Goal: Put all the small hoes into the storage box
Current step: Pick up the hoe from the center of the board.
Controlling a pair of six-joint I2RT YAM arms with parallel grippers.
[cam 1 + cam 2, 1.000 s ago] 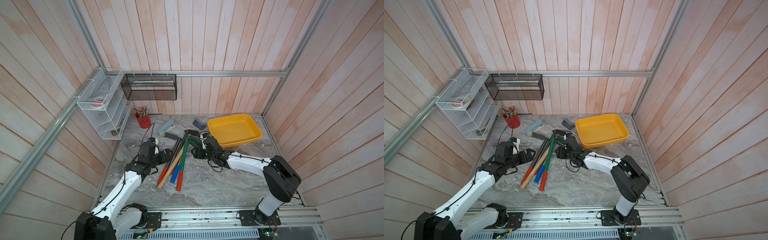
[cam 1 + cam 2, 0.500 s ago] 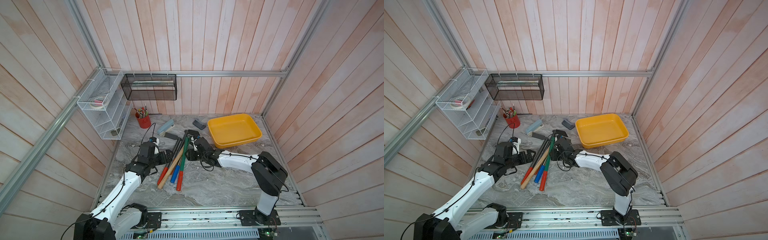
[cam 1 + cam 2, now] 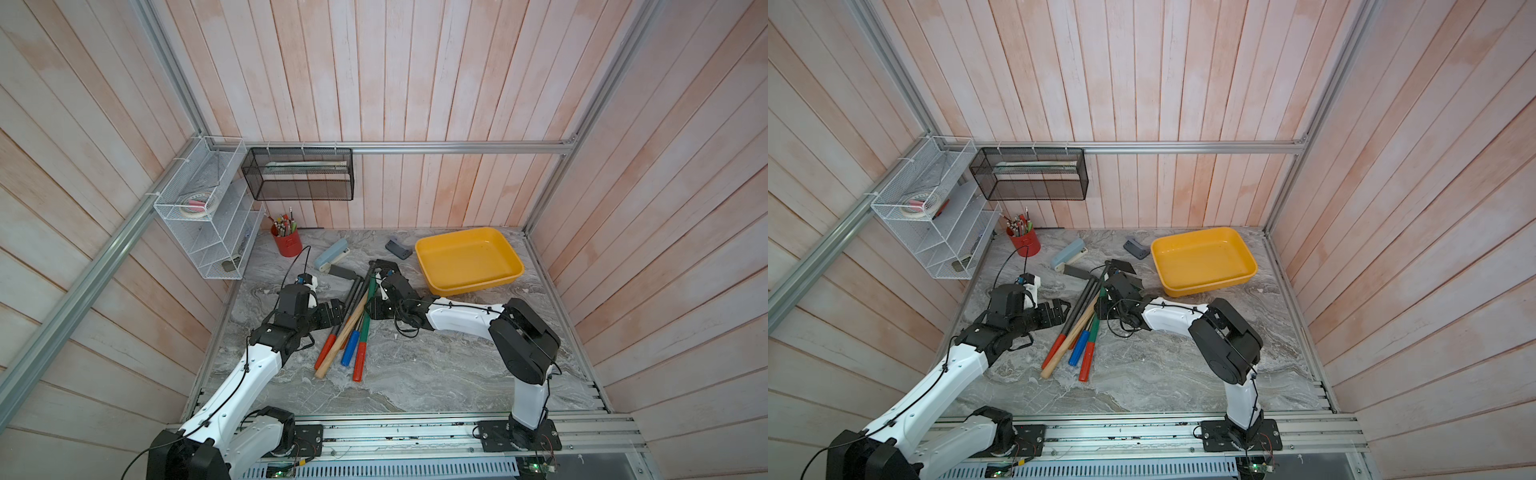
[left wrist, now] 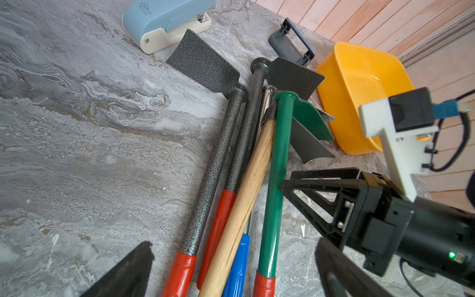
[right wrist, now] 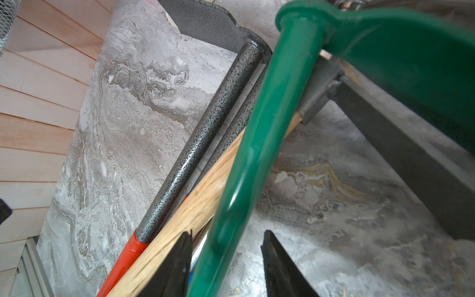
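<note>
1. Pale plank walls close in a grey marbled counter (image 3: 415, 374). The yellow storage box (image 3: 478, 282) sits empty toward the back, on the robot's right.
2. The small hoe (image 4: 277, 167) is, I judge, the green-shafted one. It lies on the counter at the right edge of a fan of 5 hoes, near the box but outside it. Its shaft crosses over a wooden handle (image 4: 246, 192) and lies beside 2 speckled shafts (image 4: 213, 167).
3. The right tool (image 5: 228, 232) straddles the green shaft. Its jaws are parted, and one finger (image 5: 280, 270) stands clear of the paint, so nothing is clamped yet.
4. The left tool (image 3: 336, 312) waits spread wide on the other side of the pile, holding nothing.
5. Handling, as a judgement:
   - The painted metal shaft looks rigid, glossy and likely slick.
   - The green blade (image 4: 311, 120) probably makes it head-heavy.
   - A hold on the bare shaft, closer to the blade than to the red grip, should limit tipping.
   - A straight lift should keep it from dragging the wooden handle underneath.
6. Compared with 1 second ago:
   - The right arm has shifted slightly left at the pile, and its jaws have narrowed.
   - The left arm, the hoes and the box look unmoved.
</note>
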